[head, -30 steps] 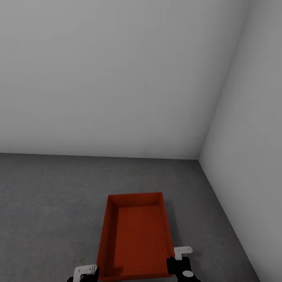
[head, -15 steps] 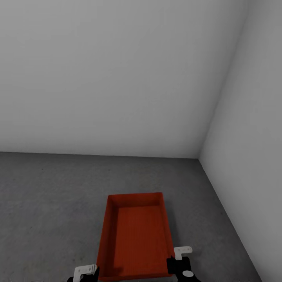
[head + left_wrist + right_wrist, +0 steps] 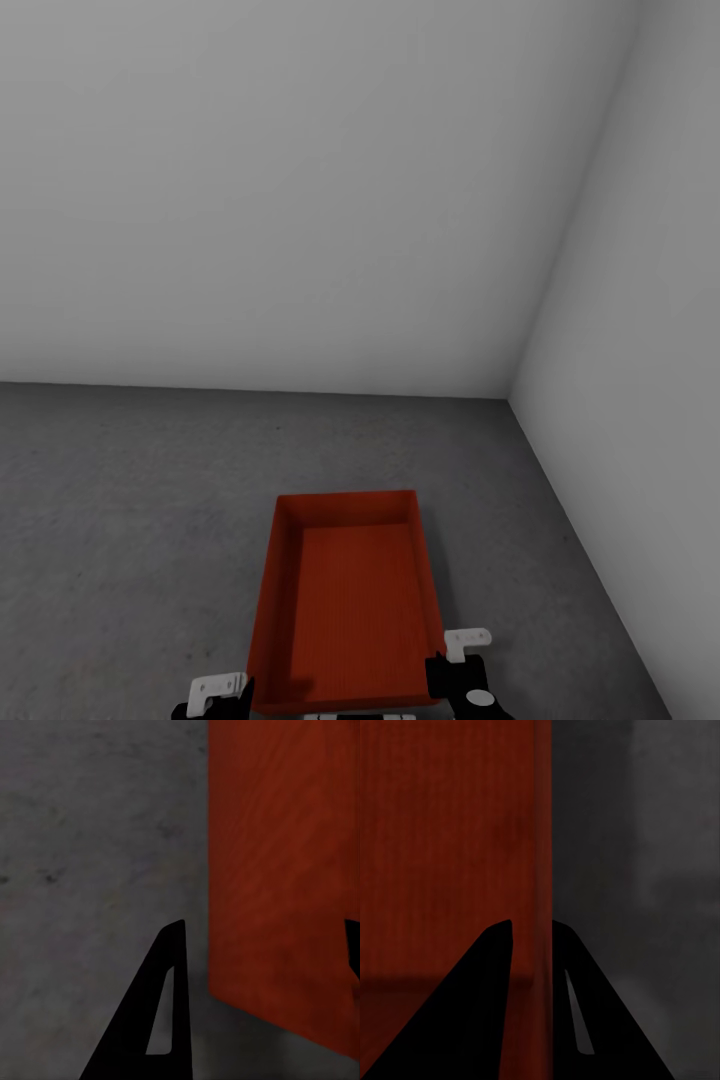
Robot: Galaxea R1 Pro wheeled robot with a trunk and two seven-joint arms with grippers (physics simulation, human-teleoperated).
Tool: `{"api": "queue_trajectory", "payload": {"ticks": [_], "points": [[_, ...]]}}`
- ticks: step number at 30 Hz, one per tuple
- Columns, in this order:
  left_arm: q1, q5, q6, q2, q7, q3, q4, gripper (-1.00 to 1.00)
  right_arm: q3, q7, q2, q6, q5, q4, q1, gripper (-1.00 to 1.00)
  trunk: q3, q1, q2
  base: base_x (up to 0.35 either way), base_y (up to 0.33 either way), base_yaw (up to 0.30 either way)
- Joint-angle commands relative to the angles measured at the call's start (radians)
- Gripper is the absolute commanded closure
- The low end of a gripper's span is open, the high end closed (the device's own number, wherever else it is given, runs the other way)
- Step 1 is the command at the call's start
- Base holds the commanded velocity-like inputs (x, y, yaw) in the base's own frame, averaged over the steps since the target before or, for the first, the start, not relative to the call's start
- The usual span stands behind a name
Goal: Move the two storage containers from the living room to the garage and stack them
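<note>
One red-orange storage container [image 3: 345, 610] lies open side up, long side running away from me, over the dark grey speckled floor [image 3: 130, 500] near a corner of the garage. My right gripper [image 3: 447, 668] is at its near right corner, and in the right wrist view it [image 3: 531, 926] is shut on the container's thin wall [image 3: 542, 832]. My left gripper [image 3: 236, 692] is at the near left corner. In the left wrist view its fingers [image 3: 169, 975] stand wide apart astride the container's edge [image 3: 285, 870], the visible finger clear of the wall. I cannot tell whether the container rests on the floor.
Plain white-grey walls [image 3: 300, 200] meet in a corner [image 3: 510, 400] ahead to the right. The side wall [image 3: 650, 400] stands off to the container's right, with a strip of bare floor between them. Bare floor spreads to the left and ahead of the container.
The whole head picture has shifted slightly: the line where wall meets floor sits a little higher. The container and both grippers keep the same place.
</note>
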Motion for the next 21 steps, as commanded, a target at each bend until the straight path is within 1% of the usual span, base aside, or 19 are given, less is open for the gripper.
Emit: {"api": "queue_trajectory", "payload": {"ticks": [1,21], "points": [[0.0,-0.001,-0.001,0.008,0.019,0.017,0.014,1.0,-0.04,-0.01,-0.001,-0.004,0.006,-0.002,-0.001,1.0,-0.001,0.0,0.0,0.0,0.0,0.0],[0.0,-0.001,-0.001,0.008,0.019,0.016,0.014,1.0,-0.04,-0.01,-0.001,-0.004,0.006,-0.002,-0.001,1.0,-0.001,0.0,0.0,0.0,0.0,0.0]]}}
